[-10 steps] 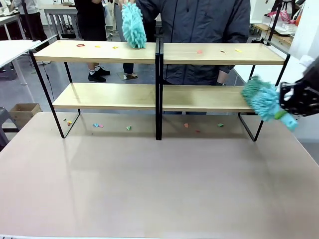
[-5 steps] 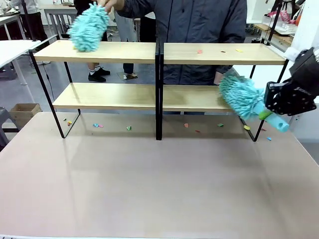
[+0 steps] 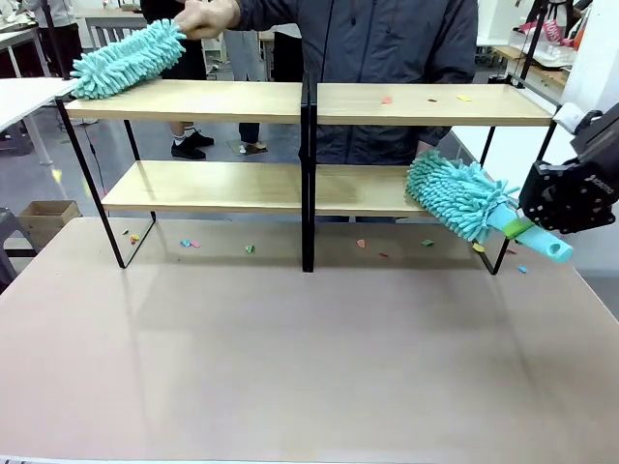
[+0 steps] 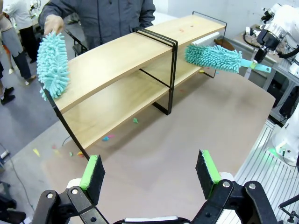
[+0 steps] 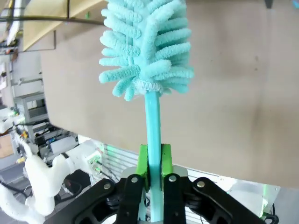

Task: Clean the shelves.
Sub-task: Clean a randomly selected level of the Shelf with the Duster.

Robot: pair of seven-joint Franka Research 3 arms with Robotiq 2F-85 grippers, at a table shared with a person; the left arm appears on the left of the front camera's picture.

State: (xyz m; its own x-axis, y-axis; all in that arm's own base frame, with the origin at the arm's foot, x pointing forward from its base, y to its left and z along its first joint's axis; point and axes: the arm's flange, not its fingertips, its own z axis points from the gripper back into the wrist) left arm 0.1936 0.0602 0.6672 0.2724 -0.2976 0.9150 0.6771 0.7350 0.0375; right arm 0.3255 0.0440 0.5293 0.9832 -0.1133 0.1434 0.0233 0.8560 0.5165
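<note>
Brown tabletop (image 3: 290, 367) is seen bearing wide two-tier shelves (image 3: 213, 101) of light wood boards in a black metal frame, along its far side. A fluffy turquoise duster (image 3: 453, 196) is laid at the lower right board, its handle clamped between the fingers of the right gripper (image 5: 154, 161). A second turquoise duster (image 3: 126, 58) is held at the top left board by a person's hand (image 3: 208, 14). The left gripper (image 4: 149, 172) is seen with fingers spread apart, empty. Small coloured scraps (image 3: 250, 248) are scattered beneath the shelves.

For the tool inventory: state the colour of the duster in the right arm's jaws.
Turquoise duster, head and handle alike; clearest in the right wrist view.
</note>
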